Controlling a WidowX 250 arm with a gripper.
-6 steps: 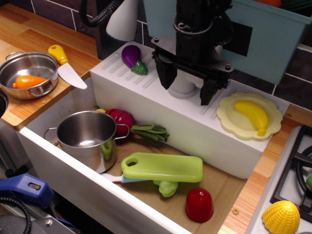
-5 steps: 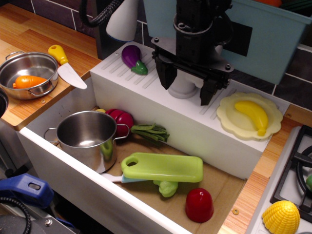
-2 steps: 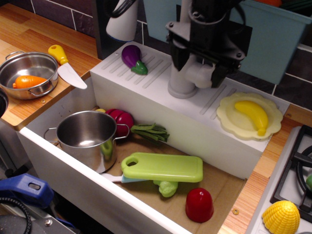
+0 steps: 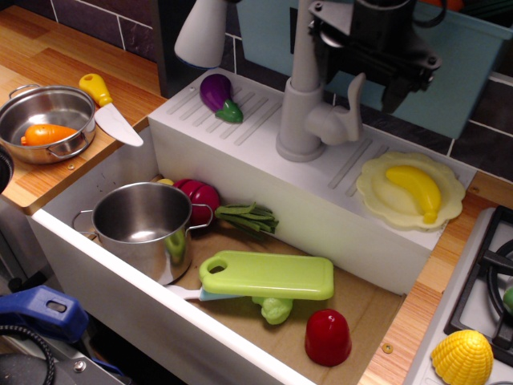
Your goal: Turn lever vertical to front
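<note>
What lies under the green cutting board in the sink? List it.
Under the green cutting board, a pale blue-white utensil end pokes out left and a light green toy vegetable shows at its front edge. Anything beneath its middle is covered.

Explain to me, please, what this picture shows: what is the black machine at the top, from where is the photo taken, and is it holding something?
The black machine is the gripper of one robot arm, seen from a single camera above and in front of a toy kitchen sink. It hangs above the small grey paddle-shaped lever, which points upward beside the tall grey faucet spout column. It appears to hold nothing; I cannot tell how its jaws stand. On the white ledge lie a purple toy eggplant and a yellow banana on a pale plate. In the basin sit a steel pot, a green cutting board and a red cup-shaped toy.
</note>
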